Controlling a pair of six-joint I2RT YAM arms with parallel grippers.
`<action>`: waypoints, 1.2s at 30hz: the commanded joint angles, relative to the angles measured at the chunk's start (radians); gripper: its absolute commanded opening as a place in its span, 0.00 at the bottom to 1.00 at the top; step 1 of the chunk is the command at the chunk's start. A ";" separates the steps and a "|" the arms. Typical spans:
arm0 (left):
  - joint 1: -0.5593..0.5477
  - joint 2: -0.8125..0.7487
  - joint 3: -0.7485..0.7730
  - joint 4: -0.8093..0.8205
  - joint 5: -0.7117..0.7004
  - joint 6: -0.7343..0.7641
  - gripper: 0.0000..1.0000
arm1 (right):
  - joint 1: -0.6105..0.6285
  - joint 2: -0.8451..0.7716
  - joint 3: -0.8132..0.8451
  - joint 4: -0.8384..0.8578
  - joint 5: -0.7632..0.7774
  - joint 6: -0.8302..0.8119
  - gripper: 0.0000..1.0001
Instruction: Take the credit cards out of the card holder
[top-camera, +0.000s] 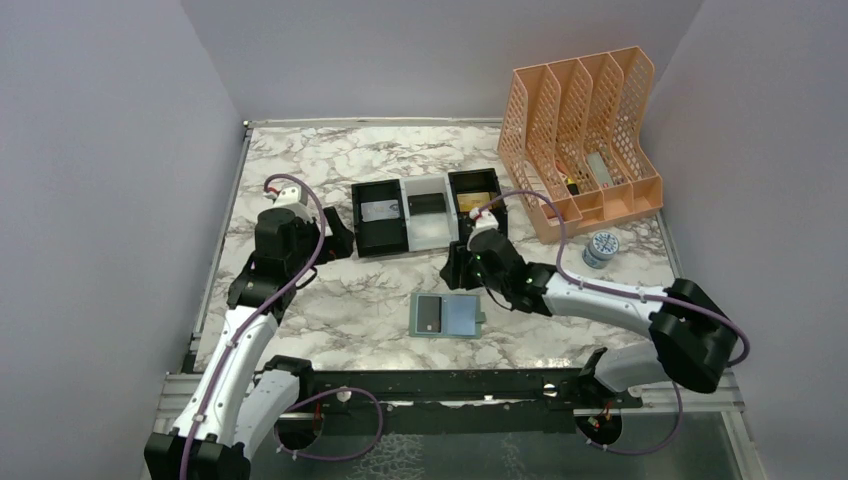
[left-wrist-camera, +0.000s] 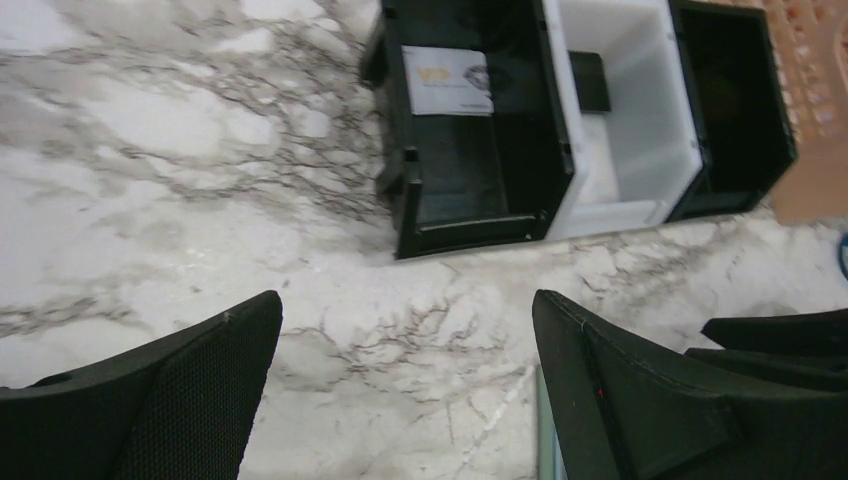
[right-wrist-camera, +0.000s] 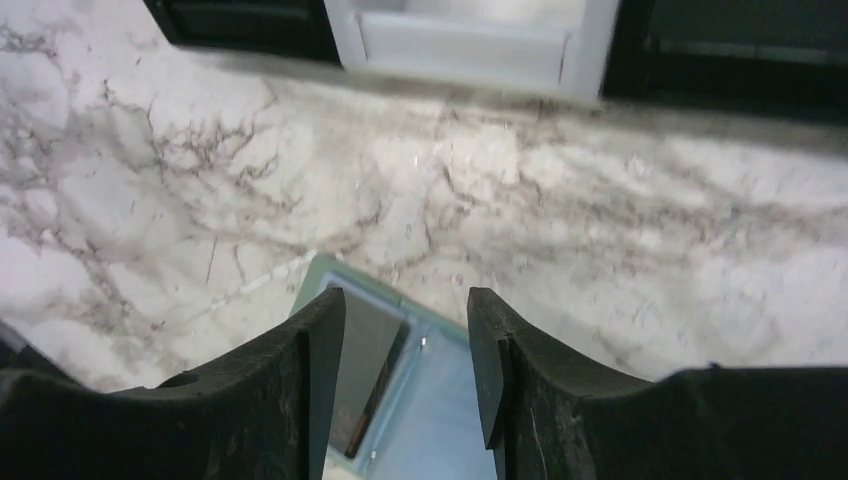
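The sage-green card holder (top-camera: 447, 315) lies open on the marble table, its pale blue-grey inside facing up. A dark credit card (top-camera: 427, 314) sits in its left half. My right gripper (top-camera: 461, 271) hovers over the holder's far edge, open and empty. In the right wrist view the gripper (right-wrist-camera: 407, 310) frames the dark card (right-wrist-camera: 365, 370) and the blue lining (right-wrist-camera: 440, 420) between its fingers. My left gripper (top-camera: 340, 240) is open wide and empty beside the tray's left end. In the left wrist view the gripper (left-wrist-camera: 405, 310) is over bare marble, with a sliver of the holder (left-wrist-camera: 541, 430) at the bottom.
A black-and-white three-compartment tray (top-camera: 414, 240) stands behind the holder, with a pale card (top-camera: 381, 211), a dark card (top-camera: 428, 203) and a yellow card (top-camera: 473, 203) in it. A peach file organizer (top-camera: 580, 140) and a small round tin (top-camera: 600, 248) stand at the right.
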 joint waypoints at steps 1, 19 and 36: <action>0.003 0.068 -0.032 0.115 0.348 -0.059 0.98 | 0.004 -0.134 -0.117 -0.009 -0.115 0.221 0.50; -0.395 0.238 -0.112 0.173 0.304 -0.157 0.87 | 0.004 -0.200 -0.270 0.229 -0.307 0.269 0.49; -0.488 0.364 -0.172 0.280 0.301 -0.211 0.67 | 0.004 0.029 -0.263 0.262 -0.431 0.428 0.31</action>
